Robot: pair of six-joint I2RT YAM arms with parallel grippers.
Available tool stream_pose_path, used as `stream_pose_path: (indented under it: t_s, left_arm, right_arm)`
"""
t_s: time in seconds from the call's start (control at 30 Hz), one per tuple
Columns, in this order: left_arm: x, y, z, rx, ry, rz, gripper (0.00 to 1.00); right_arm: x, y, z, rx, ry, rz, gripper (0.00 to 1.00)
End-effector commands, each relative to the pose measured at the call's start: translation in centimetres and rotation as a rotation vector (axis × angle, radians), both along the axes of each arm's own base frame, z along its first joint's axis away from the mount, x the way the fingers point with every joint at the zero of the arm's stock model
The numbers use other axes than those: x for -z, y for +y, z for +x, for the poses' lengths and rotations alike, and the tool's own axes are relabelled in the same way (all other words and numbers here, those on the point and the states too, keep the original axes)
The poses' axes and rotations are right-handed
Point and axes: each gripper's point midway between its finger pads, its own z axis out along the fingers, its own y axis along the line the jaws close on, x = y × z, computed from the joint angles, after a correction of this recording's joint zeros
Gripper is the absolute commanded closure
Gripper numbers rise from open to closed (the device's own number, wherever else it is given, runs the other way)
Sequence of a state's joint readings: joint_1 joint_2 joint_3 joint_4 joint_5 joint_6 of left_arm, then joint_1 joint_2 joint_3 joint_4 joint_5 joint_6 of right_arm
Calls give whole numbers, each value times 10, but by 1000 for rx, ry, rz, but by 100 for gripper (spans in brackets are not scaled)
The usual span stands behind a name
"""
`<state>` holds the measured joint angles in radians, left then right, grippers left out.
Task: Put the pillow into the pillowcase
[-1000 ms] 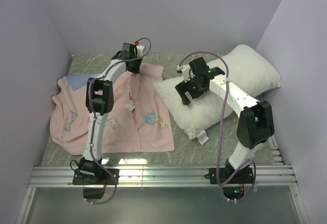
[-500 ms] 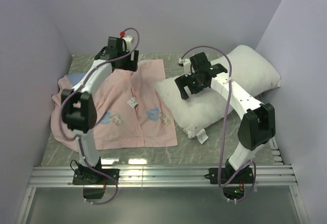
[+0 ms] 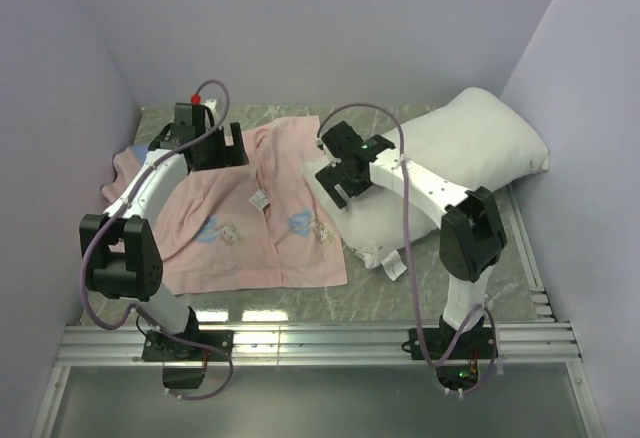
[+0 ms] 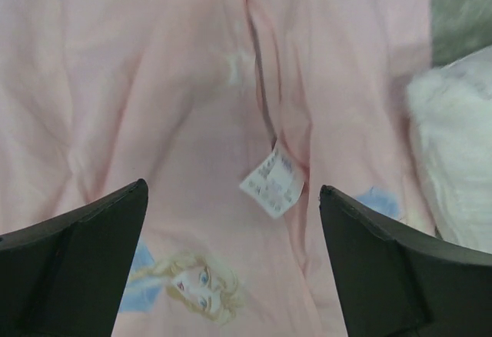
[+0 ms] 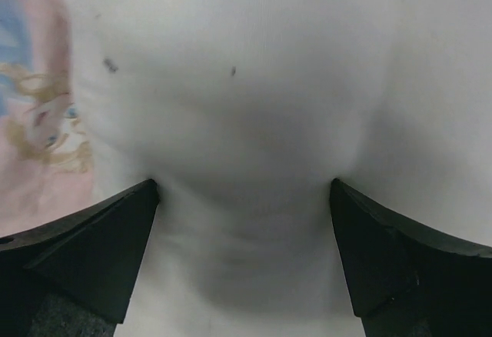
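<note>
pillowcase (image 3: 250, 243) lies flat, pink side up, on the left, with the pillow (image 3: 460, 143) touching its right edge. both pincers are spread wide and hold nothing. left gripper (image 4: 232, 191) hovers over the label (image 4: 270, 185), probably hunting the opening. right gripper (image 5: 244, 183) straddles the pillow's left end, looks set to pinch.

The pillow (image 3: 470, 143) lies just right of the spread pink pillowcase (image 3: 250, 248).

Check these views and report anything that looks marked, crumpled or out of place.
The white pillow carries small dark specks in the right wrist view. The pink pillowcase lies creased rather than flat, its white label exposed beside a seam. Nothing looks spilled or torn.
</note>
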<state>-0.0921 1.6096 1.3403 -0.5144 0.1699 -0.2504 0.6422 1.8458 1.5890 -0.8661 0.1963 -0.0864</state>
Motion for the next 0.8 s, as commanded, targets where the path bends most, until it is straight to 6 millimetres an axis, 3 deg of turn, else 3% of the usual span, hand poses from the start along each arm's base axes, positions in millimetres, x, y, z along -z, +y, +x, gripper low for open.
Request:
stream_pose_path:
  t_s: [0.0,0.1,0.13,0.2,0.3,0.4,0.5,0.57,0.67,0.77]
  left_arm:
    - [-7,-11,-14,-37,-37,-11,1]
    - [16,-11,-20,-88,-7,53,1]
    - [31,-2,-19,-135,22,107,4]
    - [53,-3,-20,-151,89,132,10]
    - [67,-7,-11,-155,91,152,17]
    - [71,-15,0,-147,63,165,21]
    - [74,-22,9,-143,59,162,22]
    - [71,-27,15,-140,47,152,22]
    - [73,-33,20,-138,41,146,23]
    - [82,-35,23,-147,62,147,24]
  right_arm:
    - [49,-22,-9,29,91,-124,0]
    - [71,-20,-16,25,144,-117,1]
    - [74,-19,-16,23,152,-111,4]
    - [75,-16,-16,19,160,-87,21]
    - [70,-14,-13,20,154,-57,47]
    - [66,-12,-13,14,162,-36,71]
    - [66,-13,-15,18,184,-15,84]
    - [67,-12,-16,22,200,4,86]
    - [66,-11,-17,21,213,24,100]
    - [62,-11,-16,25,213,41,100]
